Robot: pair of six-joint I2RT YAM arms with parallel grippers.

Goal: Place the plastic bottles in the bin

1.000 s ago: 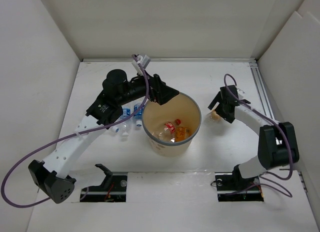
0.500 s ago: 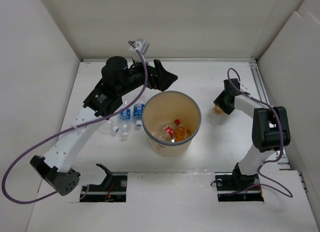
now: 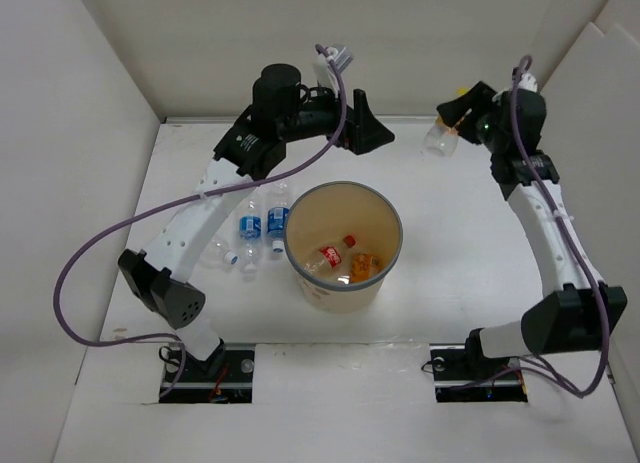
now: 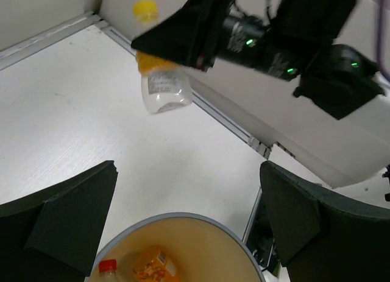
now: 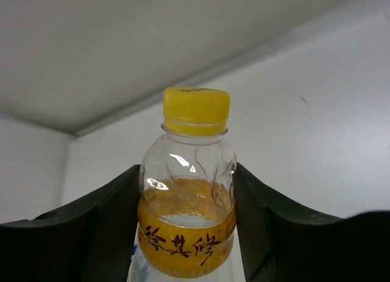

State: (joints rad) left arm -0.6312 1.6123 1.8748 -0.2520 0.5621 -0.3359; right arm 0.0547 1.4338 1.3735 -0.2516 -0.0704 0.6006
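Observation:
My right gripper (image 3: 455,115) is shut on an orange-labelled, yellow-capped plastic bottle (image 3: 438,140), held high above the table's far right. In the right wrist view the bottle (image 5: 186,197) stands squeezed between both fingers (image 5: 103,227). The left wrist view shows that bottle (image 4: 163,90) hanging in the air beyond the bin. The tan bin (image 3: 400,233) stands mid-table with a red-labelled bottle (image 3: 335,255) and an orange one (image 3: 362,268) inside. My left gripper (image 3: 375,133) is open and empty, raised behind the bin's rim (image 4: 183,218). Two blue-labelled bottles (image 3: 250,226) lie left of the bin.
More small clear bottles (image 3: 228,253) lie on the table by the blue-labelled ones. White walls enclose the table on three sides. A metal rail (image 3: 520,173) runs along the right edge. The left arm's purple cable (image 3: 100,253) loops over the left side.
My right gripper shut on the orange bottle at the table's right side and lifted it up toward the back. The left arm rose and swung back from the bin's rim.

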